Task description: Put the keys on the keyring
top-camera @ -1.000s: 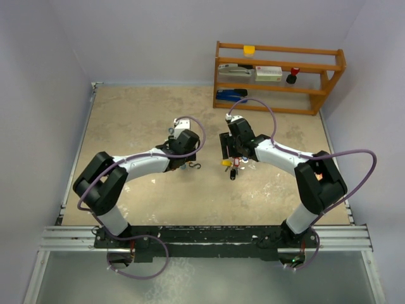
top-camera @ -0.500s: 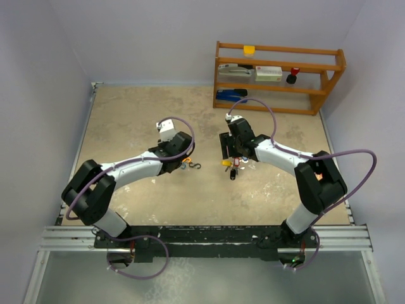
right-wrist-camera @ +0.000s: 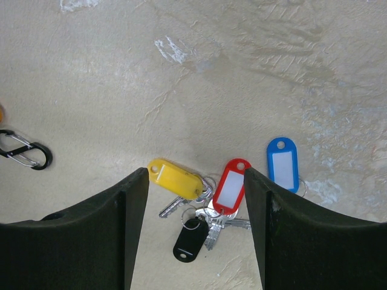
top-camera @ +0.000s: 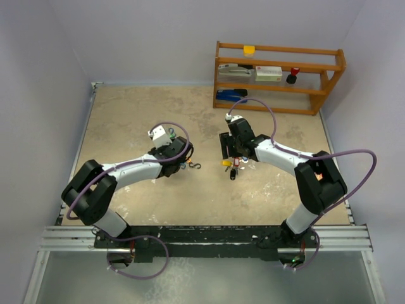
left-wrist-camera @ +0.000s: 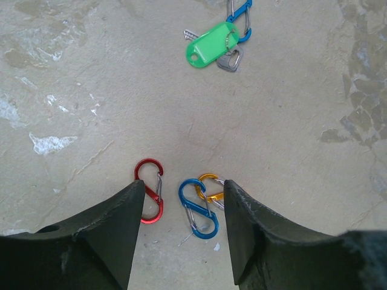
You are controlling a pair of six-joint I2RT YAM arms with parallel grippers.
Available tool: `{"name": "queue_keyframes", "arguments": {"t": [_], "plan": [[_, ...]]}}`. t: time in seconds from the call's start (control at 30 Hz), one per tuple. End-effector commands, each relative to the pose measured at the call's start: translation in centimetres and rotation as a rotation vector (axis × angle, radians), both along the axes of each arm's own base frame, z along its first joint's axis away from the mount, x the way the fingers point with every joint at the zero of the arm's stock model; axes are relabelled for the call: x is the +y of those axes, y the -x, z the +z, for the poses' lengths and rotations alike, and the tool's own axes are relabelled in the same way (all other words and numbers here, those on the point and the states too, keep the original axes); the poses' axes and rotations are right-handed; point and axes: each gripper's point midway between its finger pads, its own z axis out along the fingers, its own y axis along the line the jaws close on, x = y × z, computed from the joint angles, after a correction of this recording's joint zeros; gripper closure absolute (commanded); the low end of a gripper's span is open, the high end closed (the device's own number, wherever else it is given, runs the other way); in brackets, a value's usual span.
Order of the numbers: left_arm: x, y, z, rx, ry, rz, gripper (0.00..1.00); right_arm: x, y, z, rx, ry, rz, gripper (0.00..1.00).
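Beige tabletop point(top-camera: 133, 120), wall point(top-camera: 44, 95) along left edge, shelf point(top-camera: 297, 51) far right, keys point(top-camera: 233, 163) central

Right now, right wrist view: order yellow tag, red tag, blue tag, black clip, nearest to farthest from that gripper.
1. yellow tag and red tag, between the fingers: too close to call.
2. blue tag, outside, image right.
3. black clip, far image left.

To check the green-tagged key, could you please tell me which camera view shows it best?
The left wrist view: the green-tagged key lies unobstructed, its tag and ring sharp. The top external view gives only a tiny speck, too small to identify; the right wrist view does not show it.
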Motion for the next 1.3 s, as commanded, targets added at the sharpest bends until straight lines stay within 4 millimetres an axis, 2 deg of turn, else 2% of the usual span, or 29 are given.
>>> {"name": "queue_keyframes", "arguments": {"t": [0.0,0.6,0.67,0.77,1.27], "plan": [[0.0,-0.2,0.2,-0.027,0.037,0.035,0.47,0.4,-0.4,1.4,-0.033,-0.037,-0.003,0.33],[0.1,1.1,-2.2,0.055,0.042,0.051,0.48,0.2,-0.1,1.1,-0.033,-0.035,-0.005,0.33],[0.2,1.3,-2.5,0.064,0.042,0.052,0.47,0.2,0.0,1.0,-0.029,-0.036,-0.004,0.33],[0.3,1.5,-2.8,0.07,0.044,0.061,0.4,0.2,0.0,1.0,-0.029,-0.034,-0.002,0.33],[0.5,1.5,-3.7,0.081,0.024,0.066,0.45,0.1,-0.2,1.1,-0.031,-0.027,-0.003,0.33]]}}
